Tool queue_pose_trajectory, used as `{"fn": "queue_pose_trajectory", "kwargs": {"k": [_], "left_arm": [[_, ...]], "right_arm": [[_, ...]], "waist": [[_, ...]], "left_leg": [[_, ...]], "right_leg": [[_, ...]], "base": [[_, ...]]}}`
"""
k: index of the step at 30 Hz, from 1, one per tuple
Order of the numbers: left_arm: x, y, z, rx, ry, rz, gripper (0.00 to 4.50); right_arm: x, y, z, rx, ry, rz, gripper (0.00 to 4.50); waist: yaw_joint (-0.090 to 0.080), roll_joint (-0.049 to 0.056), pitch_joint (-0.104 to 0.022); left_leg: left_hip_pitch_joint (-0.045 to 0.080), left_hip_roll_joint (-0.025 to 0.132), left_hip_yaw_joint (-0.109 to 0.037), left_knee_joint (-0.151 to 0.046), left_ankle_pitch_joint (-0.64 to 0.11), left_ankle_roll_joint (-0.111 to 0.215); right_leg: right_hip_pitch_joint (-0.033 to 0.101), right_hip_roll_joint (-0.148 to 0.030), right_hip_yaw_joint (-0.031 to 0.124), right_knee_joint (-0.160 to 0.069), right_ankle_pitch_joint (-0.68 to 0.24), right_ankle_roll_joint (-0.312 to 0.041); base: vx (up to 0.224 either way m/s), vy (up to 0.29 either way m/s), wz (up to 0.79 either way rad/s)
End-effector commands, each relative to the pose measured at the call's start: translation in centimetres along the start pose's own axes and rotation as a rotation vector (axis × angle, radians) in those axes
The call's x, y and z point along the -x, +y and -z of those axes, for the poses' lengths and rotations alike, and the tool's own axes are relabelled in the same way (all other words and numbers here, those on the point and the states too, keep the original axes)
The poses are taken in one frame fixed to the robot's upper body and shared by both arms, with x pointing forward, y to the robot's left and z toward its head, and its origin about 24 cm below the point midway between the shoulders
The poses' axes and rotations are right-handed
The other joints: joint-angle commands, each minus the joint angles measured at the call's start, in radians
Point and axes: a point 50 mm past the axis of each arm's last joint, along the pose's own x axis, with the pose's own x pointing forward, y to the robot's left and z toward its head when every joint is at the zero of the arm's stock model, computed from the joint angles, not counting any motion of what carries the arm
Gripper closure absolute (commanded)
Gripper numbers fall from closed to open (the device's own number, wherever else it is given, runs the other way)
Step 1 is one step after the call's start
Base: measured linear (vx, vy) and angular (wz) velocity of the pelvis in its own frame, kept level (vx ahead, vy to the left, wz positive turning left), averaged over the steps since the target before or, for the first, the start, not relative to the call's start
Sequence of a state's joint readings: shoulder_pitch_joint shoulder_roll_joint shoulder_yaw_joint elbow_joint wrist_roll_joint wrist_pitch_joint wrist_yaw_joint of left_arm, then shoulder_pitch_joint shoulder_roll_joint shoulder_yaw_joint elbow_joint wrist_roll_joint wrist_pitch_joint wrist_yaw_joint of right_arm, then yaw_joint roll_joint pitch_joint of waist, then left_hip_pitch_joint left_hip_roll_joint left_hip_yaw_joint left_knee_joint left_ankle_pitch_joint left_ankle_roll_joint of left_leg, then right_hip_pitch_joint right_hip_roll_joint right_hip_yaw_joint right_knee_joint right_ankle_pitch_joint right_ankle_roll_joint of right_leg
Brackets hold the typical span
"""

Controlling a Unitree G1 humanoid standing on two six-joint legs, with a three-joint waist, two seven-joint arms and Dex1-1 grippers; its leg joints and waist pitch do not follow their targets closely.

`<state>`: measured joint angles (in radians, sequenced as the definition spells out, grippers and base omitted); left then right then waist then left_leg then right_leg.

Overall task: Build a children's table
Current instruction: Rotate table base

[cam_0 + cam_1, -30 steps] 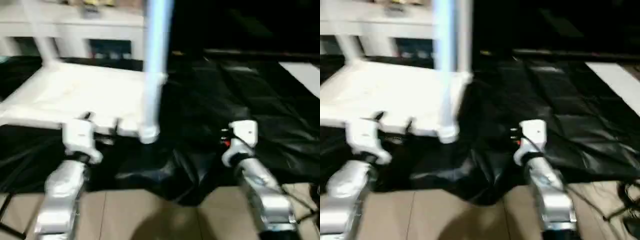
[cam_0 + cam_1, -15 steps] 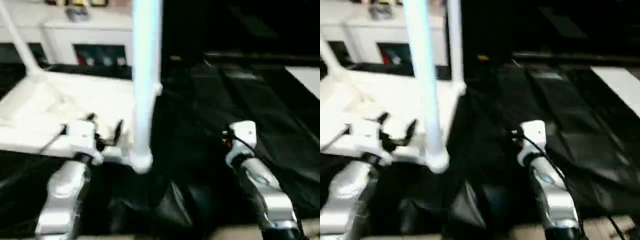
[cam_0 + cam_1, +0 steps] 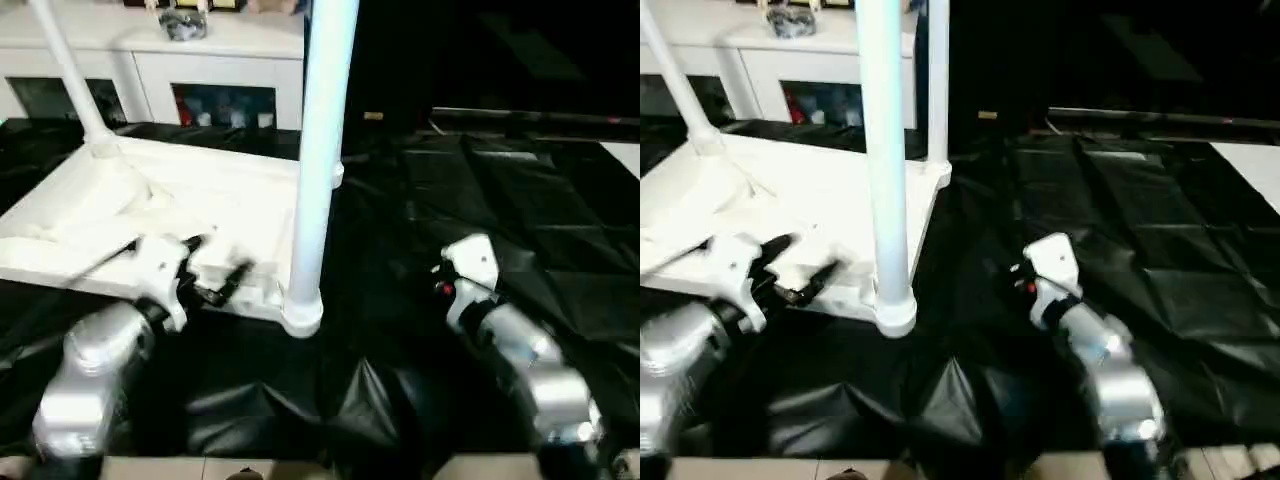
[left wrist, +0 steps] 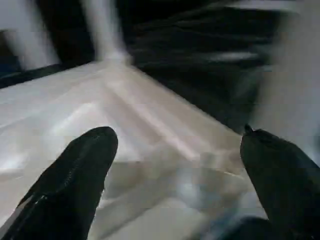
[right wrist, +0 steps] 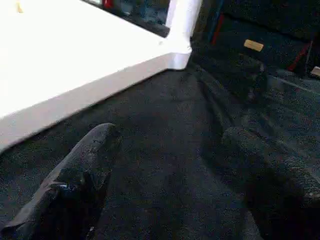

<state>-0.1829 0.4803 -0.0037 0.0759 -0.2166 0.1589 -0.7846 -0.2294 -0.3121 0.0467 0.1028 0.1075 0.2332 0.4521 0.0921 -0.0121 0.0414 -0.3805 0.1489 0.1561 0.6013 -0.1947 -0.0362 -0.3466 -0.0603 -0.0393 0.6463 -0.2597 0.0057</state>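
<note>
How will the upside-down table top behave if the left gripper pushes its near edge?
The table top looks like rigid plastic, so probably stiff. It lies on a wrinkled black sheet, so it may drag rather than slide. Upright legs could wobble.

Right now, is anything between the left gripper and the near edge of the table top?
Nothing visible. The left gripper is open, right at the near edge of the upturned table top, beside the leg standing in the near corner socket. The right gripper is open over black sheeting.

Upright legs (image 3: 318,150) run off the top edge (ends unseen); cabinet (image 3: 200,60) cropped.
</note>
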Motion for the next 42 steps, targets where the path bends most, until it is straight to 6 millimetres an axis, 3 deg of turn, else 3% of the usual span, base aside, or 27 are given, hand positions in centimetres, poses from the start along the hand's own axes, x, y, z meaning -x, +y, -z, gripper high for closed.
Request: {"fn": "queue_pose_trajectory", "kwargs": {"k": [1,5,6,9,10,13,18,21,23,26,34,42], "left_arm": [[-0.6,-0.7,0.3,-0.040,0.078,0.162,0.02],[-1.2,-0.4,0.0,-0.073,0.167,0.361,0.02],[-1.5,-0.2,-0.2,-0.089,0.184,0.393,0.30],[-2.5,0.2,-0.6,-0.113,0.237,0.459,0.30],[-2.8,0.4,-0.5,-0.129,0.270,0.482,0.62],[-3.0,0.6,-0.3,-0.128,0.309,0.498,0.74],[-3.4,1.4,0.2,-0.110,0.404,0.502,1.18],[-3.6,1.9,0.4,-0.103,0.432,0.496,1.38],[-3.6,2.0,0.5,-0.105,0.442,0.495,1.56],[-3.5,2.3,0.3,-0.102,0.447,0.501,1.75],[-2.6,3.5,0.4,-0.121,0.530,0.534,2.26],[-2.2,3.6,0.4,-0.147,0.546,0.547,2.89]], "right_arm": [[0.1,-0.6,-0.3,0.015,0.004,-0.042,0.70],[0.6,-1.0,-0.6,0.043,0.015,-0.165,0.70],[0.8,-1.0,-0.7,0.061,0.023,-0.206,0.70],[1.3,-0.7,-0.7,0.088,0.045,-0.301,0.70],[1.5,-0.5,-0.5,0.103,0.059,-0.345,0.70],[1.8,-0.1,-0.4,0.110,0.074,-0.392,0.70],[2.1,0.5,-0.1,0.119,0.096,-0.466,0.70],[2.1,0.6,-0.1,0.126,0.096,-0.480,0.70],[2.1,0.6,-0.1,0.127,0.096,-0.482,0.70],[2.1,0.6,-0.1,0.129,0.098,-0.494,0.70],[2.4,0.7,0.1,0.142,0.109,-0.520,0.70],[2.5,0.6,0.4,0.142,0.115,-0.515,0.70]], "waist": [[-0.001,0.008,-0.039],[0.001,0.011,-0.043],[0.000,0.009,-0.044],[0.004,0.008,-0.050],[0.003,0.008,-0.051],[0.001,0.007,-0.055],[0.003,0.003,-0.051],[0.005,0.004,-0.047],[0.003,0.003,-0.046],[0.004,0.002,-0.044],[0.003,0.005,-0.048],[0.003,0.010,-0.044]], "left_leg": [[0.022,0.080,-0.035,-0.100,-0.310,-0.052],[0.026,0.078,-0.026,-0.093,-0.272,-0.036],[0.025,0.079,-0.024,-0.091,-0.256,-0.027],[0.024,0.082,-0.017,-0.083,-0.187,0.000],[0.021,0.081,-0.017,-0.083,-0.170,0.007],[0.018,0.083,-0.016,-0.077,-0.134,0.030],[0.023,0.085,-0.011,-0.077,-0.159,0.046],[0.025,0.087,-0.011,-0.082,-0.203,0.023],[0.021,0.088,-0.014,-0.084,-0.208,0.016],[0.025,0.089,-0.013,-0.085,-0.225,0.010],[0.021,0.088,-0.013,-0.084,-0.187,0.021],[0.027,0.093,-0.013,-0.089,-0.241,0.001]], "right_leg": [[0.010,-0.095,0.052,-0.101,-0.254,-0.147],[0.005,-0.094,0.053,-0.095,-0.172,-0.171],[0.007,-0.094,0.052,-0.093,-0.141,-0.185],[0.012,-0.093,0.049,-0.083,-0.028,-0.209],[0.015,-0.092,0.046,-0.079,0.008,-0.220],[0.019,-0.094,0.044,-0.071,0.085,-0.241],[0.016,-0.095,0.045,-0.079,0.046,-0.264],[0.014,-0.098,0.046,-0.087,-0.047,-0.259],[0.017,-0.101,0.047,-0.087,-0.064,-0.253],[0.013,-0.101,0.047,-0.091,-0.102,-0.248],[0.016,-0.100,0.045,-0.085,-0.025,-0.259],[0.010,-0.102,0.048,-0.090,-0.079,-0.263]], "base": [[0.000,0.000,0.00],[0.000,0.000,0.00],[0.000,0.000,0.00],[0.000,0.000,0.00],[0.000,0.000,0.00],[0.000,0.000,0.00],[0.000,0.000,0.00],[0.000,0.000,0.00],[0.000,0.000,0.00],[0.000,0.000,0.00],[0.000,0.000,0.00],[0.000,0.000,0.00]]}}
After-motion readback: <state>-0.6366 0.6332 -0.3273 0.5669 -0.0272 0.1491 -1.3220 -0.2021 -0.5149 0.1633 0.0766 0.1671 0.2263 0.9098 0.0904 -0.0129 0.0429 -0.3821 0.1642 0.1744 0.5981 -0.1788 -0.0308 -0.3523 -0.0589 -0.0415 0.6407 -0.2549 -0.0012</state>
